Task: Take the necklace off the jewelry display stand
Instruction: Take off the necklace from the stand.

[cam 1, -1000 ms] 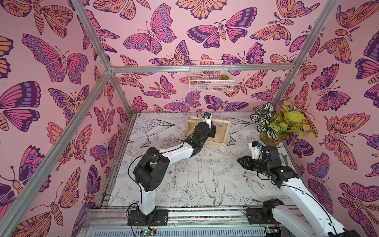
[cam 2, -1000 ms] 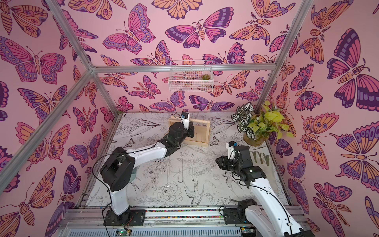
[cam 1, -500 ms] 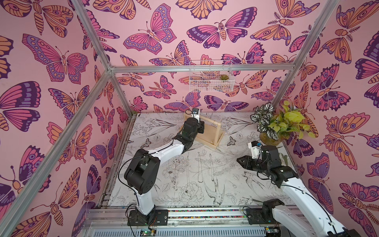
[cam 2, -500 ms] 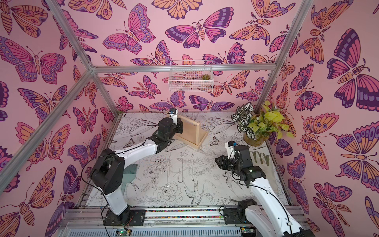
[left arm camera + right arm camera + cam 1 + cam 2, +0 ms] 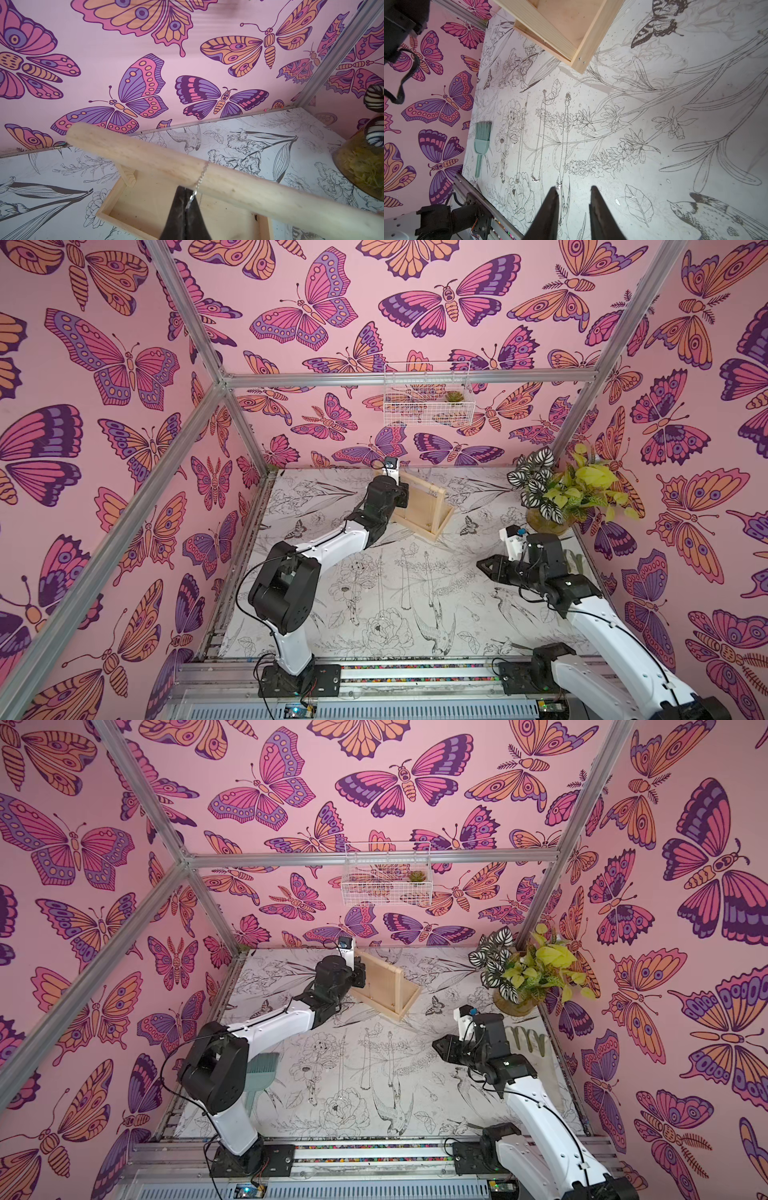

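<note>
The pale wooden jewelry display stand [image 5: 422,510] [image 5: 386,986] sits turned at an angle near the back of the table. In the left wrist view a thin silver necklace [image 5: 204,169] hangs over the stand's round crossbar [image 5: 249,191] and runs down into my left gripper [image 5: 185,190], which is shut on the chain just below the bar. In both top views that gripper [image 5: 401,497] is held in front of the stand's crossbar. My right gripper [image 5: 574,191] [image 5: 484,566] hovers open and empty above the table at the right, away from the stand [image 5: 566,31].
Several silver necklaces [image 5: 542,137] lie stretched out in a row on the table's middle. A teal brush [image 5: 482,137] [image 5: 259,1073] lies by the left wall. A potted plant [image 5: 557,493] fills the back right corner. A white wire basket [image 5: 428,400] hangs on the back wall.
My left gripper has swung left and toward the back wall, still gripping the chain. The stand has turned from facing front to an angle. The right arm has stayed still.
</note>
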`<state>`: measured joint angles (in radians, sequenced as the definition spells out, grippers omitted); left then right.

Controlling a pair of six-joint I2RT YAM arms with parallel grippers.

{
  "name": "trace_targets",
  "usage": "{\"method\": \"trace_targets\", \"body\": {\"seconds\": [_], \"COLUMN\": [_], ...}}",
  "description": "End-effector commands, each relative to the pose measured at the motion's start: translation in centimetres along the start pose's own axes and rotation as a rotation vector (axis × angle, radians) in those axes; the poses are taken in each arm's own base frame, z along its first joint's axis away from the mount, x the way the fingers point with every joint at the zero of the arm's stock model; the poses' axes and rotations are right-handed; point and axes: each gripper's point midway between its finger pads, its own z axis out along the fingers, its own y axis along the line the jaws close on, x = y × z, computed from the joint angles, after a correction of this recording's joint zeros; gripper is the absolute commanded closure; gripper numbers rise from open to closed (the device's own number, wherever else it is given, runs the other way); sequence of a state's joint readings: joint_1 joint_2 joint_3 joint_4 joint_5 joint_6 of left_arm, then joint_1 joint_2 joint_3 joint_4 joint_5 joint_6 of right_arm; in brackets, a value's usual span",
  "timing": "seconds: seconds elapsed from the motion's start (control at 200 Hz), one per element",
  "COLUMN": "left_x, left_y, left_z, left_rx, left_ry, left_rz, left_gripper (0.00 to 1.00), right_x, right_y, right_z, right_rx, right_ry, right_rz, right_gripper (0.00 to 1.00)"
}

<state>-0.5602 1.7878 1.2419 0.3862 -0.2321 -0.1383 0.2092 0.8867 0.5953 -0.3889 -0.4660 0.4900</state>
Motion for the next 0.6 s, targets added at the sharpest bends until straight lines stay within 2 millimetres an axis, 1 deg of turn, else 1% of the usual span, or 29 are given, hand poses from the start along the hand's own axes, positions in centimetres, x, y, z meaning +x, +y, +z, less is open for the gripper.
{"method": "trace_targets", "body": {"seconds": [0.0,0.115,0.195,0.275,0.37,0.425,0.496,0.596], "left_x": [-1.8,-2.3,-2.8,-3.2,-3.8,-4.1,-4.6,-5.5], "left_y": [2.1,3.7,4.8,5.8,7.0,7.6,8.3,9.5], "left_z": [-0.7,-0.5,-0.5,-0.5,-0.7,-0.6,-0.5,-0.4], "left_rx": [-0.035,-0.068,-0.087,-0.106,-0.126,-0.133,-0.146,-0.165], "left_ry": [-0.020,-0.021,-0.028,-0.031,-0.040,-0.042,-0.048,-0.058], "left_rz": [0.000,0.011,0.016,0.014,0.011,0.007,0.007,-0.003], "left_gripper": [1.00,1.00,1.00,1.00,1.00,1.00,1.00,1.00], "right_x": [-0.4,-0.3,-0.6,-1.0,-2.0,-2.7,-3.5,-4.6], "right_y": [1.1,1.9,2.7,3.4,4.1,4.3,4.5,4.9], "right_z": [-0.1,0.2,0.4,0.6,0.9,1.1,1.5,2.3], "right_rx": [-0.046,-0.062,-0.075,-0.069,-0.058,-0.039,-0.011,0.065], "right_ry": [0.010,0.027,0.028,0.021,-0.010,-0.037,-0.061,-0.087], "right_rz": [-0.022,-0.074,-0.109,-0.147,-0.182,-0.199,-0.219,-0.274], "right_gripper": [0.70,0.68,0.64,0.61,0.58,0.51,0.45,0.44]}}
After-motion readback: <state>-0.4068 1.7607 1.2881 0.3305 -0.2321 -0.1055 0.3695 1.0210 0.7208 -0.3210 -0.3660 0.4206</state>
